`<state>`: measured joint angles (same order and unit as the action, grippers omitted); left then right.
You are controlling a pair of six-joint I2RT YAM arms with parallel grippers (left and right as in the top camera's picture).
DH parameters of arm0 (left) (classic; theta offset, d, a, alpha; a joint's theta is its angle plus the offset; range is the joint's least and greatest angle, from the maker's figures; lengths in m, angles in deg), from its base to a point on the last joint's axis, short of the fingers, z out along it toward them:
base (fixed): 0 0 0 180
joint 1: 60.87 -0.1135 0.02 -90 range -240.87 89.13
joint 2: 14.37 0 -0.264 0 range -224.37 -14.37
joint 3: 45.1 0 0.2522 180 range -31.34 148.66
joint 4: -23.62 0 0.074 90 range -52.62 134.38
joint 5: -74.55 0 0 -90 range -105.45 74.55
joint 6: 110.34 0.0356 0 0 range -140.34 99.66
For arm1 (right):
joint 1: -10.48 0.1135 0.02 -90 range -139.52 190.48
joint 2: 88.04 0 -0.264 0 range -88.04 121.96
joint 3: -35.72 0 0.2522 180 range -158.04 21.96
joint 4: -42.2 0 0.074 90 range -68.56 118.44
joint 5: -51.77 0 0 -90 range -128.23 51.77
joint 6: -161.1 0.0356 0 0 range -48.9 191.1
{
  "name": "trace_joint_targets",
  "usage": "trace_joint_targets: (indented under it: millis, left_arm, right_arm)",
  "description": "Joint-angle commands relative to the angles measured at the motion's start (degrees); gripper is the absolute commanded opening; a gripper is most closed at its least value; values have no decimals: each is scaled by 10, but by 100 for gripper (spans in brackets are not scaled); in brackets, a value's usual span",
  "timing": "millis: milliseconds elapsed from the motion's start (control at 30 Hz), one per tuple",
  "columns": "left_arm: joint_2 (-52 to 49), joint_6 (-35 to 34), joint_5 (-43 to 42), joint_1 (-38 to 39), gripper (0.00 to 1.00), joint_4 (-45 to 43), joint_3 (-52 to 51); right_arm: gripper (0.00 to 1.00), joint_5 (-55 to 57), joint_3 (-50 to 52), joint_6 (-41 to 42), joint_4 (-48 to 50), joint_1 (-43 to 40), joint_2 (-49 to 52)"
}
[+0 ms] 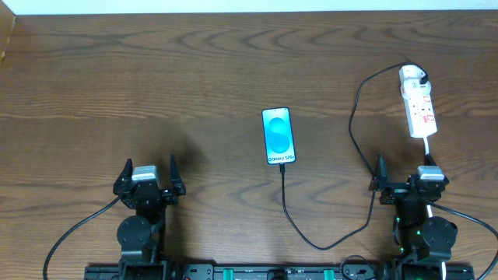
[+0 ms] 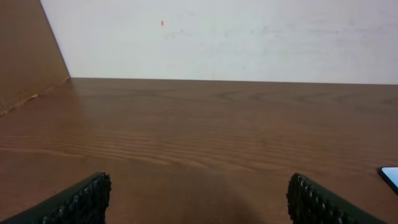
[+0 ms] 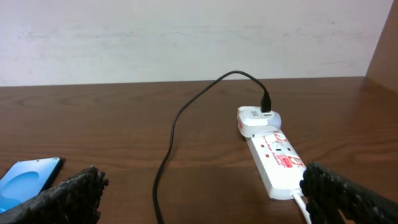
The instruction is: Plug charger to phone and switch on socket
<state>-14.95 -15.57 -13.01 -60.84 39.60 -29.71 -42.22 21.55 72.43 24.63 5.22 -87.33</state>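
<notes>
Nearest the robot, two end effectors with black, ribbed finger pads sit apart at the near edge of the brown wood-grain surface (image 1: 156,78). The left end effector (image 1: 149,165) has its fingers spread wide over bare wood and grips nothing. The right end effector (image 1: 403,167) is spread just as wide and is also empty.

Between them lies one charger, a long thin black cable (image 1: 311,241) with a smooth, round-sectioned look. It sweeps in a loose loop near the front edge. One end runs up to the near short edge of the phone (whether the tip is fully seated is too small to tell). The other side climbs past the right arm in a tall arc.

The single phone, a slim flat rectangle with black edges and a glossy cyan-blue screen (image 1: 278,136), lies face up at mid-surface. It shows a darker circle and small "Galaxy" lettering.

Farther back on the right lies one socket, a white elongated plastic power strip (image 1: 420,113) with red marks along its top. Its white cord (image 1: 430,148) trails toward the right arm. At its far end stands one white blocky adapter (image 1: 412,76), with the black cable entering it. The switch position cannot be made out.
</notes>
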Motion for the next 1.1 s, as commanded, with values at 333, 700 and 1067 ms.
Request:
trace_joint_targets:
  millis: [333,700,1067]
  left_arm:
    - [3,5,1,-3,90,18,-14]
    - [3,5,1,-3,90,18,-14]
    - [3,5,1,-3,90,18,-14]
  right_arm:
    - [99,9,1,3,-3,5,-4]
    - [99,9,1,3,-3,5,-4]
    - [99,9,1,3,-3,26,-4]
